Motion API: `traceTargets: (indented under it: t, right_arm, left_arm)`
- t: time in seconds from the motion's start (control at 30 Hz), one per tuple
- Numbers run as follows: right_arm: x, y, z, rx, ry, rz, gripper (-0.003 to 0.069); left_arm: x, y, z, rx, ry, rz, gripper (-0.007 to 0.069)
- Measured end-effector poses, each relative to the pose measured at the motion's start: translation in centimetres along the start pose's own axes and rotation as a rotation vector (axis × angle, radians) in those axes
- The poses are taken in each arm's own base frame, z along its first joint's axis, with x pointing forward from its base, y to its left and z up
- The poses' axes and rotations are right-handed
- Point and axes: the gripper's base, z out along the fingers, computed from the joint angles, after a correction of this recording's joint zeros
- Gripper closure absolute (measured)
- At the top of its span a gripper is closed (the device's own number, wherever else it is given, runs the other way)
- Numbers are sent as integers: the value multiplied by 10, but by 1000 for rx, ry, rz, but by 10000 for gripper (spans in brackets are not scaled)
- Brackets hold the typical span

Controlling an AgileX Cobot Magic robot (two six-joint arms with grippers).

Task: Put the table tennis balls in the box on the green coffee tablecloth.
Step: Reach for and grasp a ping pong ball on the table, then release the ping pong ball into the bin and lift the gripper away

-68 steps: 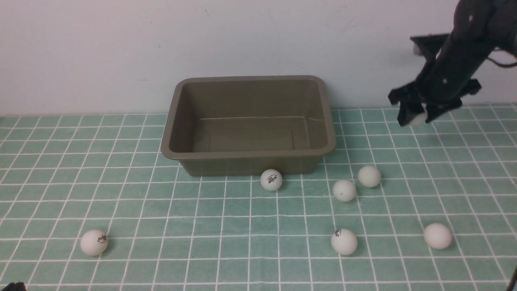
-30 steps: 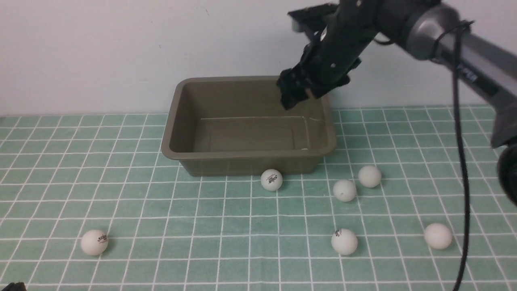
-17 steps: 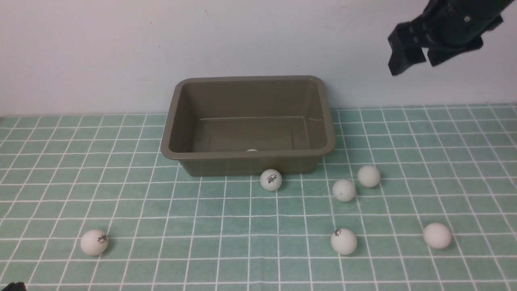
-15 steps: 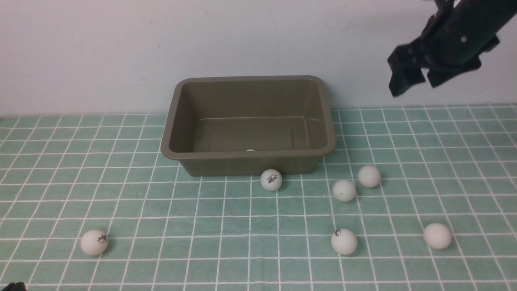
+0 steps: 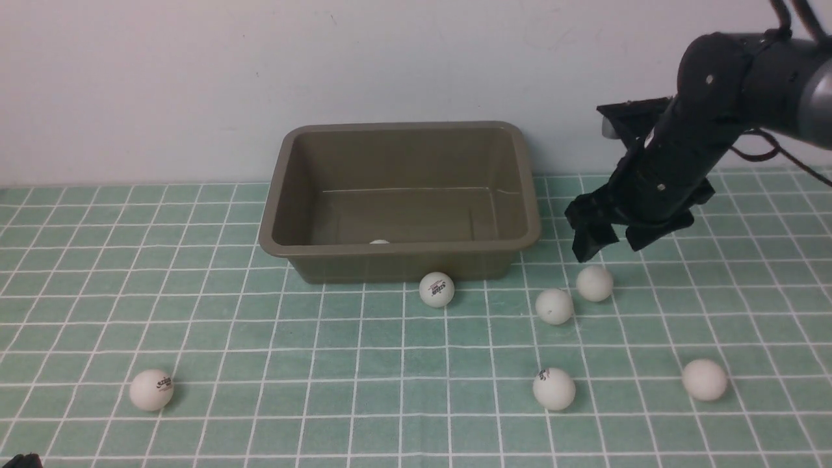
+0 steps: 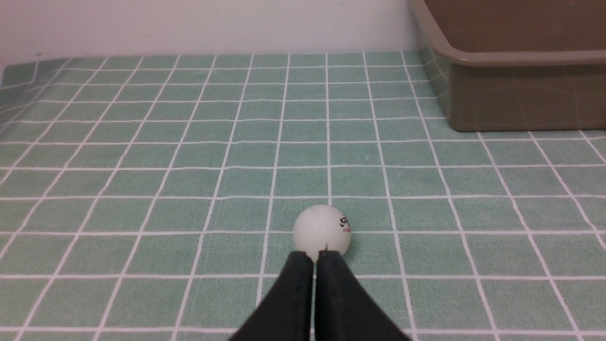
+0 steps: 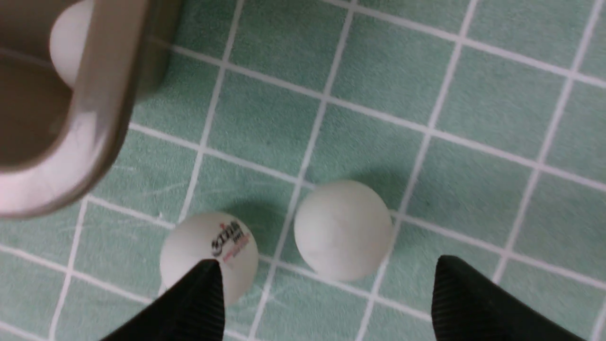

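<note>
The olive-brown box (image 5: 528, 214) stands at the back of the green tablecloth (image 5: 325, 338); one ball (image 5: 379, 242) peeks over its front wall. Several table tennis balls lie on the cloth: by the box front (image 5: 436, 289), a close pair (image 5: 554, 306) (image 5: 594, 283), two nearer (image 5: 554, 389) (image 5: 704, 379), one far left (image 5: 151, 390). My right gripper (image 5: 608, 242) hangs open just above the pair; in the right wrist view a plain ball (image 7: 343, 229) lies between its fingers (image 7: 329, 267), a logo ball (image 7: 210, 253) beside one tip. My left gripper (image 6: 315, 255) is shut, tips just before the far-left ball (image 6: 322, 231).
The box corner (image 7: 94, 118) is close to the right gripper's left finger, with the ball inside (image 7: 68, 42) visible past the rim. A pale wall runs behind the tablecloth. The box side (image 6: 511, 90) stands ahead and to the right of the left gripper.
The right gripper carried a ball over the box and let it go; that ball has rolled left along the front wall. The open gripper swung up and right, then came down over the pair.
</note>
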Motion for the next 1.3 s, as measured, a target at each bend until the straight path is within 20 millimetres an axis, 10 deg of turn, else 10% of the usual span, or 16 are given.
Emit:
traceTargets:
  t: [0.47,0.67,1.03,1.3]
  right_arm:
    - [2,-2,51,-6,61,10,167]
    - [5,-5,60,11,101,0,300]
    - [-35,-3,1,36,29,-18,300]
    - [-71,59,-50,-162,-197,-115,300]
  left_arm:
    - [0,0,0,0,0,0,629]
    - [0,0,0,0,0,0,629]
    - [0,0,0,0,0,0,629]
    - [0,0,0,0,0,0,629]
